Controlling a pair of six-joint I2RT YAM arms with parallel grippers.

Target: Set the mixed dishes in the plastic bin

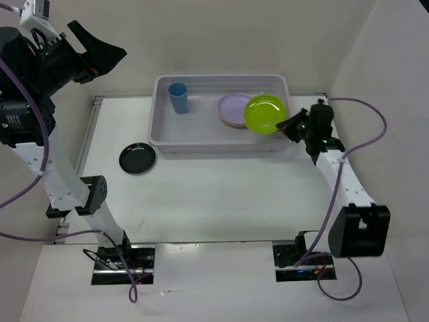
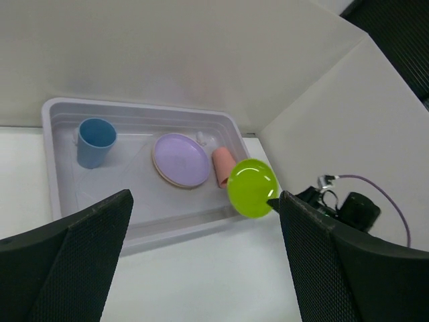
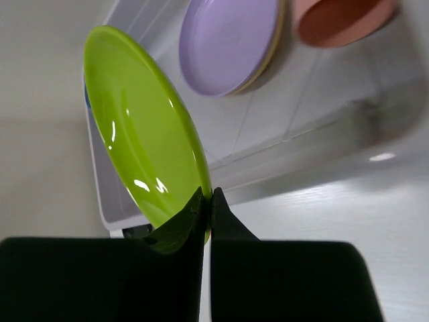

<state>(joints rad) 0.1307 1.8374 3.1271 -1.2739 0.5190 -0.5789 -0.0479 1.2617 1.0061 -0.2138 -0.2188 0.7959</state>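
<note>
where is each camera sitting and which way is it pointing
Top external: above and behind the bases, looking down on the table, bin and black plate; both arms show.
Left wrist: raised at the left, looking down across the bin; the open left gripper frames the bottom corners.
Right wrist: beside the bin's right end, facing along the right gripper, shut on the lime green plate.
Shared: all three show that plate and the lilac plate.
</note>
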